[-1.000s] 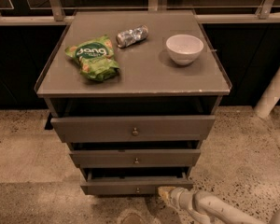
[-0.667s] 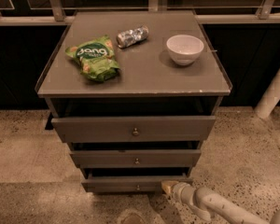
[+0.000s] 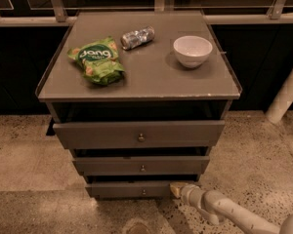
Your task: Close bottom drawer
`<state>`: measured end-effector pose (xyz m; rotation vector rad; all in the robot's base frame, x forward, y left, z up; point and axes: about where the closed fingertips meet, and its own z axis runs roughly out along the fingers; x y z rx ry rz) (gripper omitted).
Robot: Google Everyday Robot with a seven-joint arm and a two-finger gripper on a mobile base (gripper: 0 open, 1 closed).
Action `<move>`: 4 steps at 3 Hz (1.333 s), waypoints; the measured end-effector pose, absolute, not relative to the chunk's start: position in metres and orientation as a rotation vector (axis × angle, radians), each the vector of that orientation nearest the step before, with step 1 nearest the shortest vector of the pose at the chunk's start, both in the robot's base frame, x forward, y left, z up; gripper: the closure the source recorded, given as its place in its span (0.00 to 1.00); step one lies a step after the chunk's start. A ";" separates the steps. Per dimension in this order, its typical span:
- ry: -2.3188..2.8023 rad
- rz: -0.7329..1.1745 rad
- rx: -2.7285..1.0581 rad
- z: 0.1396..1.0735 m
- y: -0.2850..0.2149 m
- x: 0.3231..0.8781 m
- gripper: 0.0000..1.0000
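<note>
The bottom drawer is the slimmest grey front of three, low on the grey cabinet, with a small brass knob at its centre. It stands out only slightly, less than the two drawers above. My gripper comes in from the lower right on a pale arm. Its tip is against the right end of the bottom drawer's front.
The mid drawer and the top drawer stand partly open above. On the cabinet top lie a green snack bag, a crushed can and a white bowl. A white post stands at right on speckled floor.
The bottom drawer has slid inward toward the cabinet. My gripper has moved forward with it, staying at the drawer's right end.
</note>
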<state>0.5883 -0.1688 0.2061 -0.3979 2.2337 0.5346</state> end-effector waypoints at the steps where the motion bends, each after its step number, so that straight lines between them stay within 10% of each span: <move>1: 2.212 0.460 -0.397 0.213 -0.181 0.620 1.00; 4: 2.174 0.449 -0.313 0.218 -0.200 0.617 1.00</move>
